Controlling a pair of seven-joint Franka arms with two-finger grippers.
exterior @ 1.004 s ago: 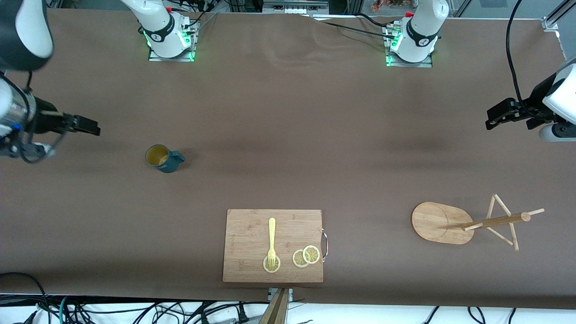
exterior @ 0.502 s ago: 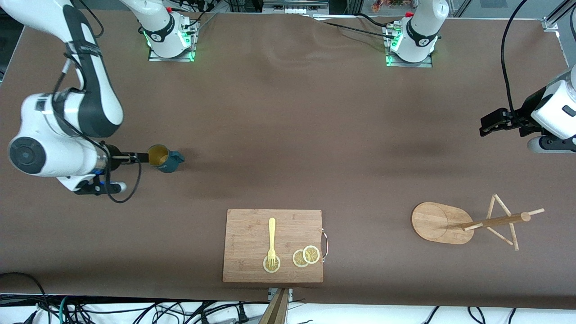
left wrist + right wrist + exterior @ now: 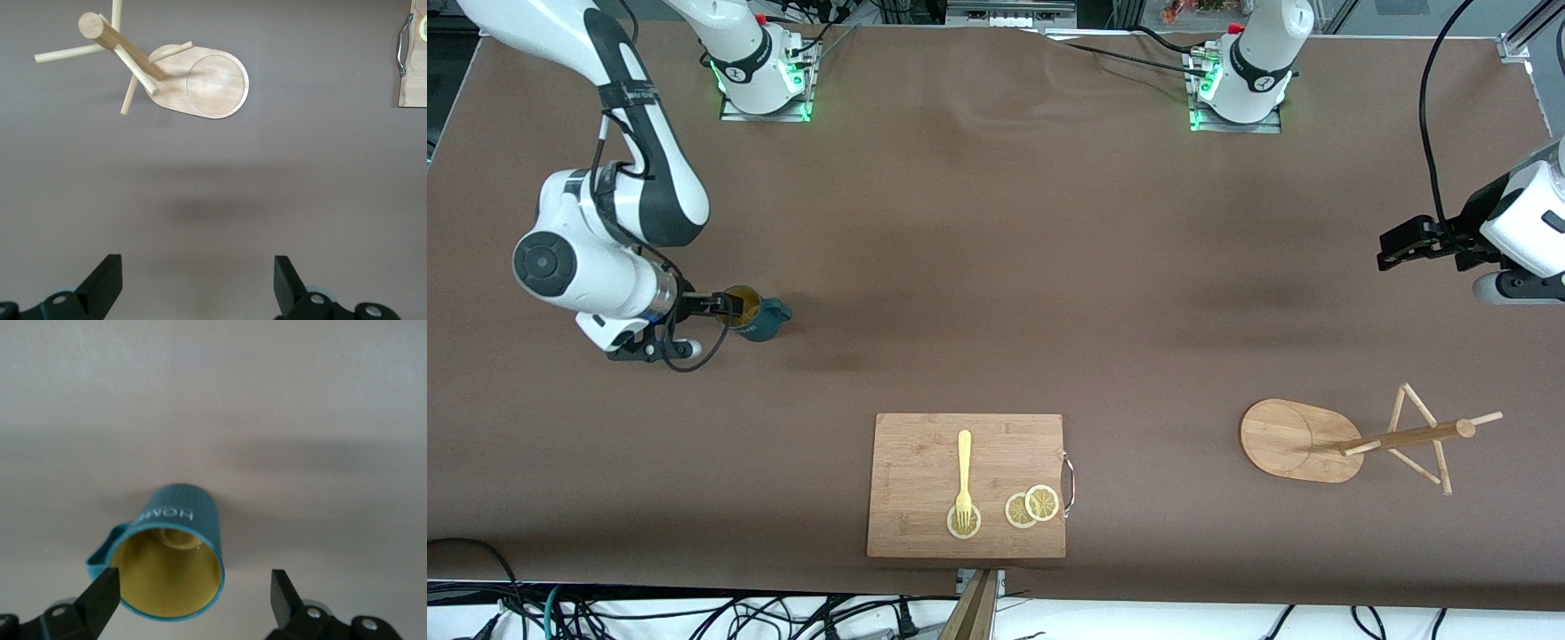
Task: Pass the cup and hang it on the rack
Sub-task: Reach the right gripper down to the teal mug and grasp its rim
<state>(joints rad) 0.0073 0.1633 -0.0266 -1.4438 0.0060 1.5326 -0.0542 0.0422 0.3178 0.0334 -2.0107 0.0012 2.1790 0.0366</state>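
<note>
Teal with a mustard-yellow inside, the cup [image 3: 751,314] stands upright on the brown surface [image 3: 996,267] toward the right arm's end, its handle pointing to about three o'clock in the front view. It looks empty in the right wrist view.

The right gripper [image 3: 725,307] is at the cup's rim from the nine o'clock side. Its fingers [image 3: 100,593] are spread apart, one at the rim beside the handle and the other clear of the wall, so I judge the grasp not yet made. Lifting, passing and hanging are all left to do.

The rack [image 3: 1352,440] stands empty toward the left arm's end, at roughly four o'clock from the cup and well apart from it. The left gripper [image 3: 1396,244] waits over bare surface at about twelve o'clock from the rack, fingers [image 3: 103,280] wide apart, holding nothing.
</note>
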